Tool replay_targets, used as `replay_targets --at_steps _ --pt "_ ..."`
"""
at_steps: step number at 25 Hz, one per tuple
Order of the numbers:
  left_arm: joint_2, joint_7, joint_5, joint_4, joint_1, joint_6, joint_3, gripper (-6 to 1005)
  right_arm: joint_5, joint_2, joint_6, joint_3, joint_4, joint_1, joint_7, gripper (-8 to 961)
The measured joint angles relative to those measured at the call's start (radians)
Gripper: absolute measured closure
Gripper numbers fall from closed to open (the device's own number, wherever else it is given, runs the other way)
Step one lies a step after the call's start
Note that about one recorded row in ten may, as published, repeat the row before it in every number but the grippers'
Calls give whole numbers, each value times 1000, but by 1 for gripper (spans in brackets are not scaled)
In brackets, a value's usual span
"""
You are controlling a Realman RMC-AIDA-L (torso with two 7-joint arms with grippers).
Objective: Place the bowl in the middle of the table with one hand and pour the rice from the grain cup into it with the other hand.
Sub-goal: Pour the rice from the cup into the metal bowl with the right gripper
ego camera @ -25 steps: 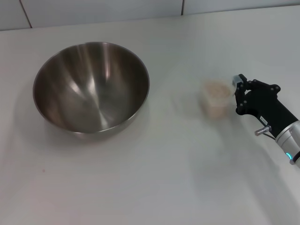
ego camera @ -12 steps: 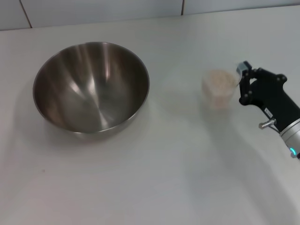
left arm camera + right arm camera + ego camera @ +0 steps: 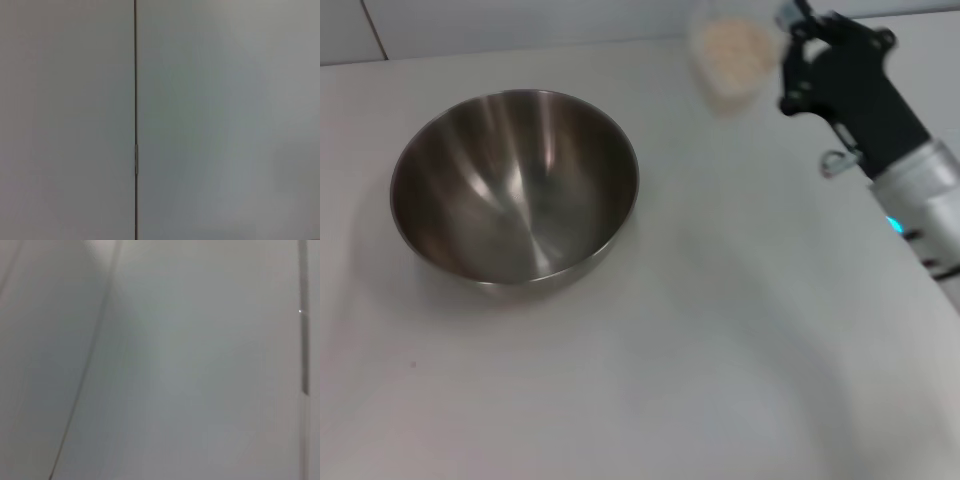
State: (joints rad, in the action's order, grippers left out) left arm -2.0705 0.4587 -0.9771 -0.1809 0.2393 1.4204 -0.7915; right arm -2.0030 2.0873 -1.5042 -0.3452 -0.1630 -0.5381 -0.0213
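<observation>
— Holding the grain cup [image 3: 731, 52] aloft, the right end effector [image 3: 782, 30] is clamped on its side, high over the far part of the bench [image 3: 720, 330].

— And the rice [image 3: 732, 42]?

— In the cup, a pale heap, cup about upright.

— The bowl [image 3: 515, 185]?

— Well apart, down to the end effector's left, resting on the bench, shiny inside bare. Left end effector out of sight.
</observation>
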Motion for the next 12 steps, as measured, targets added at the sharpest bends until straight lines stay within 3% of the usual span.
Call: replay_targets --at_steps 4,5,6,10,12 --pt "0 0 0 0 2 0 0 182 -5 1 63 5 -97 -62 -337 939" --pt "0 0 0 0 4 0 0 182 -6 1 98 10 -145 -82 -513 940" --pt "0 0 0 0 4 0 0 182 -6 1 98 10 -145 -82 -513 940" --pt "0 0 0 10 14 0 0 182 -9 3 181 15 -223 -108 -869 940" --pt "1 0 0 11 16 -1 0 182 -10 4 199 15 -234 -113 -926 940"
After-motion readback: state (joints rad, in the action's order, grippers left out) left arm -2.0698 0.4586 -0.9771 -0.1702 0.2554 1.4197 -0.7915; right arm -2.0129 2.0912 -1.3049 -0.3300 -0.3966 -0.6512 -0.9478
